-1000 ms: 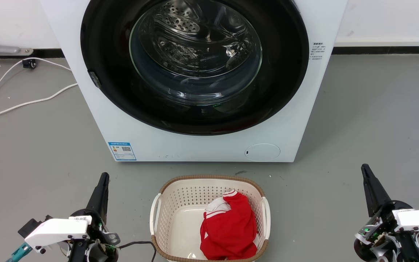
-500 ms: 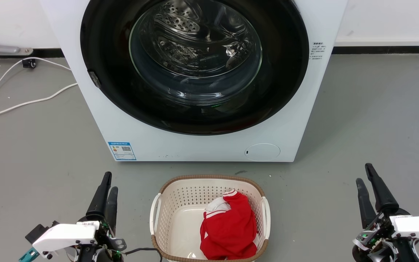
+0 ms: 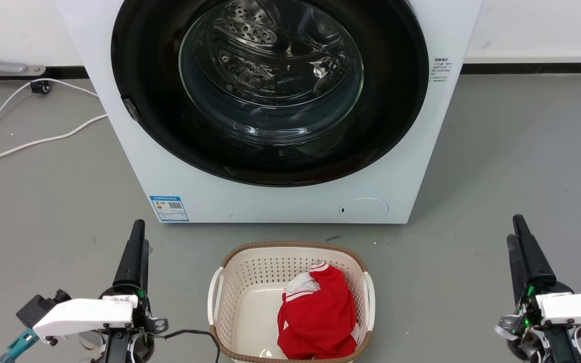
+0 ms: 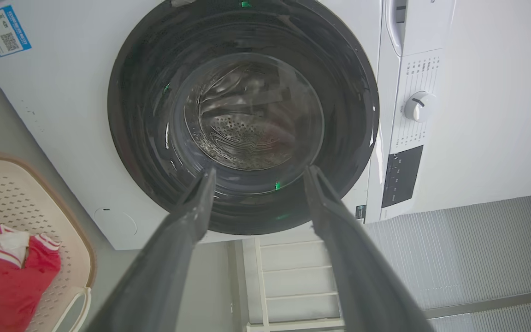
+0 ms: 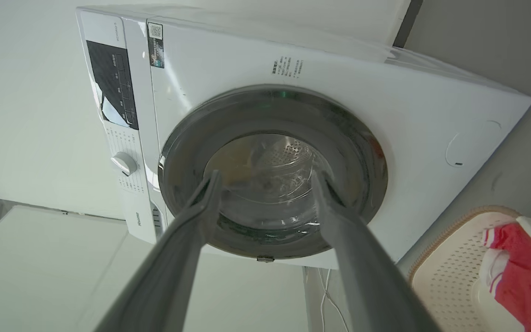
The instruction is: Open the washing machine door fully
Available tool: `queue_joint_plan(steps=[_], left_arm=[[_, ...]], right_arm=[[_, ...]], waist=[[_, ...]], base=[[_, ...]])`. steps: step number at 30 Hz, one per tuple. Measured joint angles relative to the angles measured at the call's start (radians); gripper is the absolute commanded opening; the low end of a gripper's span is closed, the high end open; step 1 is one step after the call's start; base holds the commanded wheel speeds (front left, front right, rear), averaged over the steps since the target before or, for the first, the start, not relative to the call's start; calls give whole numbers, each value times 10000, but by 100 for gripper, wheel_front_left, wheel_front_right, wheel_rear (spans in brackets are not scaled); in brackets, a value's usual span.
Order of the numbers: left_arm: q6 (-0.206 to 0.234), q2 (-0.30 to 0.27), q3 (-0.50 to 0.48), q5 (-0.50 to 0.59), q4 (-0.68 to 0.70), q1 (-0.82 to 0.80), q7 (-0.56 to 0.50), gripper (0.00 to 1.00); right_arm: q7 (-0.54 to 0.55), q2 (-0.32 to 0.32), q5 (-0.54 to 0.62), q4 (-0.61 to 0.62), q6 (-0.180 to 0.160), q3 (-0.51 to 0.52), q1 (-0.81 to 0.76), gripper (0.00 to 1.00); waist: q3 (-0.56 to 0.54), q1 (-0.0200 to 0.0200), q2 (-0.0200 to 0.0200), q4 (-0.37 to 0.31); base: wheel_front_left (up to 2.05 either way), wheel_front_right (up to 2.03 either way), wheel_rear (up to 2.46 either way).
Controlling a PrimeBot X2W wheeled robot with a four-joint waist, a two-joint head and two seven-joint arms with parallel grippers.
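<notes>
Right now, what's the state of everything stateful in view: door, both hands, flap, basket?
washing machine door: shut.
left hand: open, empty, clear of the door.
right hand: open, empty, clear of the door.
round flap: shut.
basket: upright on the floor, holding a red garment.
</notes>
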State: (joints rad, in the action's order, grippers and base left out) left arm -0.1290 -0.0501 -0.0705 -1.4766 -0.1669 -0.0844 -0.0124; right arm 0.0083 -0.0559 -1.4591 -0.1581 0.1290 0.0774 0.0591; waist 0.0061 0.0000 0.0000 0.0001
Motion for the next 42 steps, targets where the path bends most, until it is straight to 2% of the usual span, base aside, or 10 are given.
queue_joint_plan(steps=[10, 11, 18, 32, 42], left_arm=[[0, -2, -105, 2243, 840, -66, 380, 100], [-2, 0, -77, 3007, 1016, -75, 504, 100], [-2, -2, -10, 4571, 1308, -73, 748, 100], [6, -228, 326, 7823, 1325, 222, 1172, 100], [345, -474, 696, 9553, 1216, 306, 1467, 100]], right_arm=[[-364, 2, 3469, 1095, 0, -61, -26, 100], [-481, 2, 4433, 1275, 0, -148, -105, 100], [-681, 4, 6502, 1492, 0, -297, -380, 100], [-798, 10, 8819, 1569, 2, -476, -644, 100], [-800, 13, 10297, 1565, 2, -500, -826, 100]], waist=[[20, 0, 0, 10], [17, 1, 0, 16], [6, 0, 1, 24], [-60, 1, 0, 23], [-85, 1, 0, 24]], base=[[0, 0, 0], [0, 0, 0], [0, 0, 0], [0, 0, 0], [0, 0, 0]])
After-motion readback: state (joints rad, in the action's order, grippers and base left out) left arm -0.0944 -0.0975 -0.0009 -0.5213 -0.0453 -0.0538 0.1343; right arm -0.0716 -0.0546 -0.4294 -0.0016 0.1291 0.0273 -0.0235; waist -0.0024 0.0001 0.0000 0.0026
